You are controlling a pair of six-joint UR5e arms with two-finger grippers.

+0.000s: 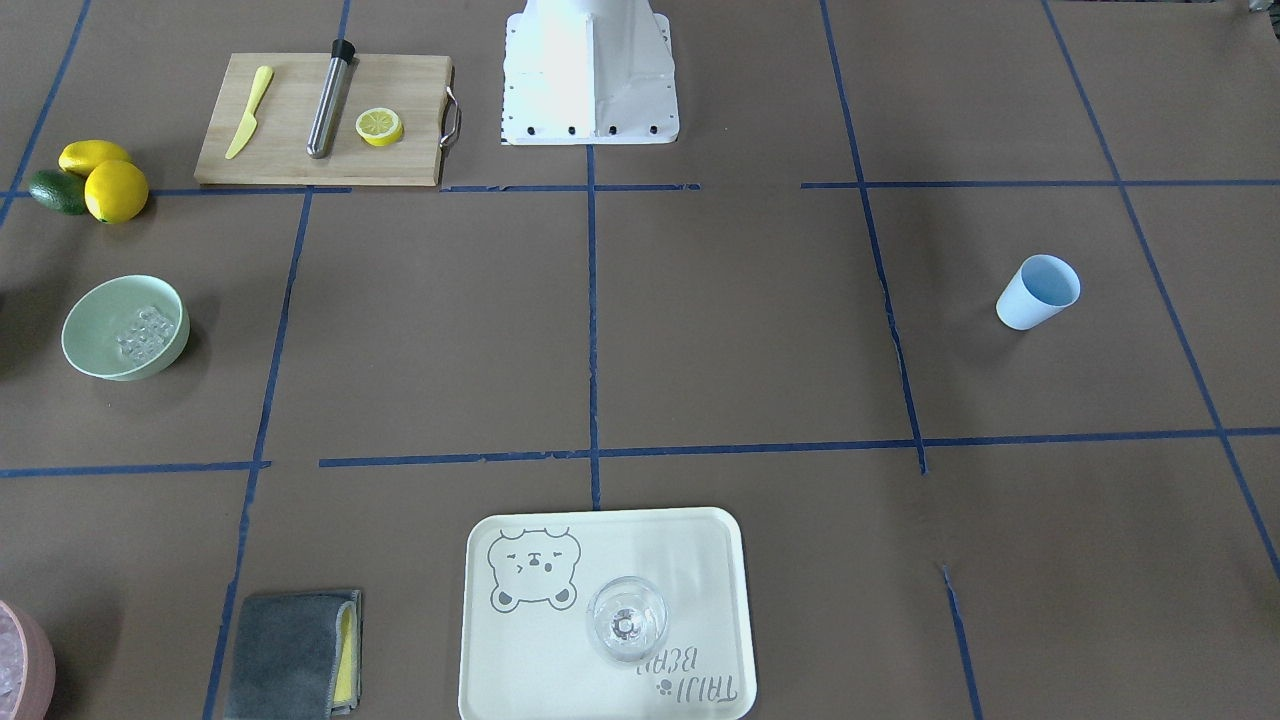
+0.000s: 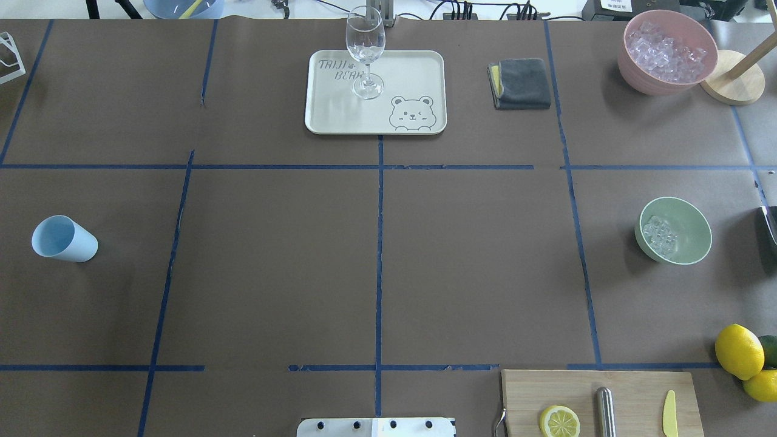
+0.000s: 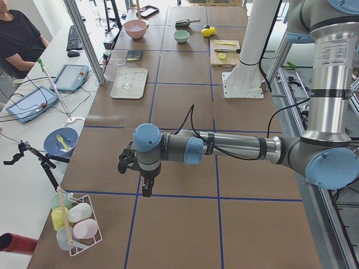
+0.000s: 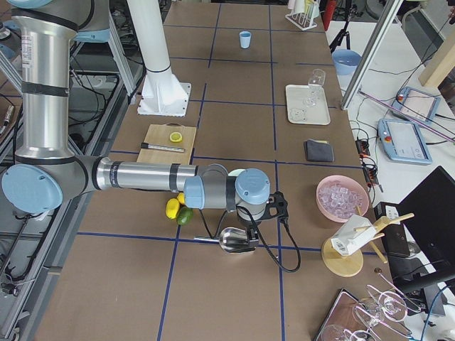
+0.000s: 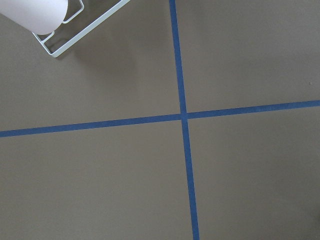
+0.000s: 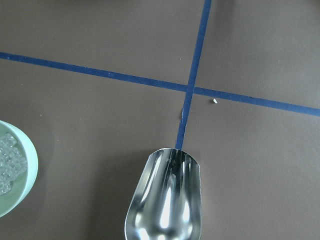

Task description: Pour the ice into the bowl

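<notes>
The pale mint-green bowl (image 2: pixel 674 230) stands on the table's right side, also seen at the left in the front-facing view as the bowl (image 1: pixel 125 327). The ice (image 2: pixel 660 233) lies inside it as small clear cubes. The right wrist view catches the bowl's rim (image 6: pixel 27 175) and some ice (image 6: pixel 6 160) at its left edge. My right gripper (image 4: pixel 254 226) hangs over a metal scoop (image 6: pixel 167 200) near the bowl; I cannot tell whether it is open or shut. My left gripper (image 3: pixel 147 189) points down over bare table at the far left end; its state cannot be told either.
A light blue cup (image 2: pixel 64 239) stands alone on the left. At the far side are a tray (image 2: pixel 425 67) with a wine glass (image 2: pixel 365 51), a grey cloth (image 2: pixel 520 83) and a pink bowl (image 2: pixel 668 51) of ice. A cutting board (image 2: pixel 631 394) and lemons (image 2: pixel 739 351) sit near right.
</notes>
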